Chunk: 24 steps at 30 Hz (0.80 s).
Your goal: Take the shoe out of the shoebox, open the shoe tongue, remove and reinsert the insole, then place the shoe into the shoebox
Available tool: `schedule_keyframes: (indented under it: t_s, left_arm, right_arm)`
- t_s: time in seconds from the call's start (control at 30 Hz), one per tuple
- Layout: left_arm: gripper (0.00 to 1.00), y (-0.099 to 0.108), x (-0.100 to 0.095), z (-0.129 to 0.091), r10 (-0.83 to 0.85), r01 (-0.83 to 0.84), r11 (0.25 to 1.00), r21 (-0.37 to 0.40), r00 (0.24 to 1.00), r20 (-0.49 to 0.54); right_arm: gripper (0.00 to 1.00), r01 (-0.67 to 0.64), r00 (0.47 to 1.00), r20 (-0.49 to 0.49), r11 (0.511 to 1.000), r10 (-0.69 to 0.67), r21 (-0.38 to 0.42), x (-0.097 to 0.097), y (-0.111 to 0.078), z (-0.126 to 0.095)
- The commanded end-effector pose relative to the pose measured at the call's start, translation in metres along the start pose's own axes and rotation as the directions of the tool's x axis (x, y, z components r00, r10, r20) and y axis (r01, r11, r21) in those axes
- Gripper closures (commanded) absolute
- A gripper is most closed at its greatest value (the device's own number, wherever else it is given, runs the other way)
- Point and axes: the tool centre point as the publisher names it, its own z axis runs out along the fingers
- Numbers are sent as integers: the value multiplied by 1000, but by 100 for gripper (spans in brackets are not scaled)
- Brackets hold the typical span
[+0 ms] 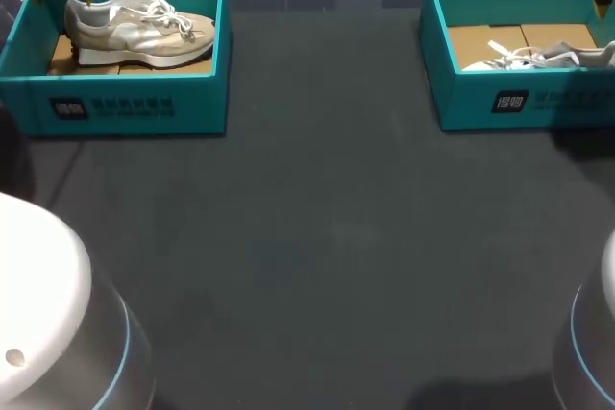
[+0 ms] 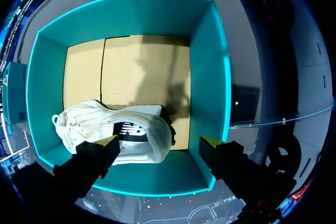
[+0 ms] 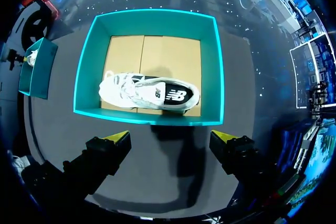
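Left claw [image 2: 157, 144]: released, fingers spread wide, hung over the heel end of the left sneaker [image 2: 94, 121].
Right claw [image 3: 170, 137]: released, spread, above the table [image 1: 327, 237], just short of the right shoebox [image 3: 86, 77].
Left sneaker: sat inside the teal left shoebox [image 2: 210, 77], on its cardboard liner.
Right sneaker [image 3: 152, 93]: sat likewise in the right shoebox.
Handling: probably light; the soft upper would yield, the sole and heel looked firmer. Loose laces might snag.
Hold: likely best across the heel collar.
Writing: a dark logo patch on each insole; white print on the box fronts was too small to read.
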Motion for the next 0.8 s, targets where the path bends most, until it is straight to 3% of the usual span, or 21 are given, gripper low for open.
schedule_keyframes:
  t_s: [0.03, 0.8]
  left_arm:
    - [0, 9, -4, 16, -12, 12, 1000, -8, 1000, -9]
    - [0, 20, 4, 52, -75, 76, 997, 19, 996, -50]
  right_arm:
    - [0, 0, 1000, 1, 1000, 0, -1, 0, -1, 0]
    - [0, 0, 1000, 1, 1000, 0, -1, 0, -1, 0]
